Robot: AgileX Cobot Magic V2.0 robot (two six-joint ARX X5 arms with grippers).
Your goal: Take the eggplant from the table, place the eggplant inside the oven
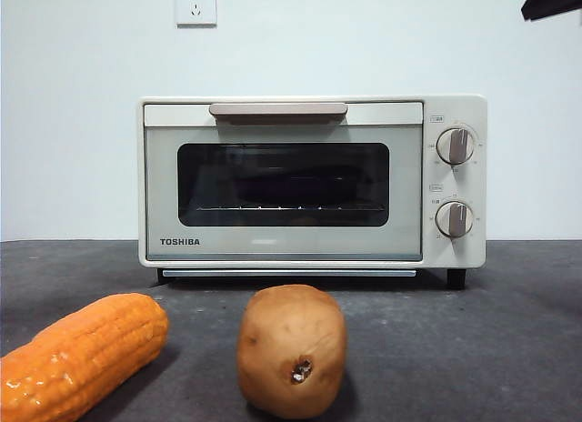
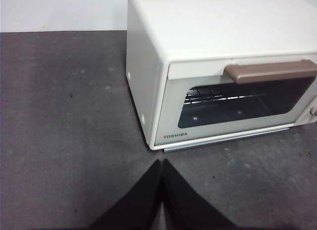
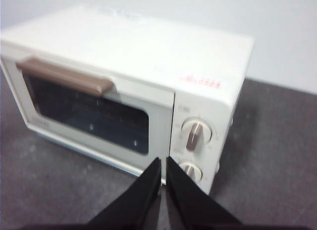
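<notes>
The Toshiba toaster oven (image 1: 312, 181) stood mid-frame in the front view on the dark grey table (image 1: 509, 349), its door shut and the beige handle (image 1: 278, 109) level across the top. Behind the dark glass window (image 1: 283, 184) a long dark shape lay on the wire rack; it appeared to be the eggplant (image 1: 291, 187), though the glass made it hard to tell. In the lower part of the frame an orange corn cob (image 1: 80, 354) lay at the left, and a brown potato (image 1: 292, 349) stood near it at centre, apart from it.

The left gripper (image 2: 162, 163) hung above bare table in front of the oven's left corner, jaws pressed together and holding nothing. The right gripper (image 3: 163, 161) hovered near the two grey knobs (image 3: 196, 135), jaws nearly touching, also empty. A black tip (image 1: 551, 1) showed at the front view's upper right corner.
</notes>
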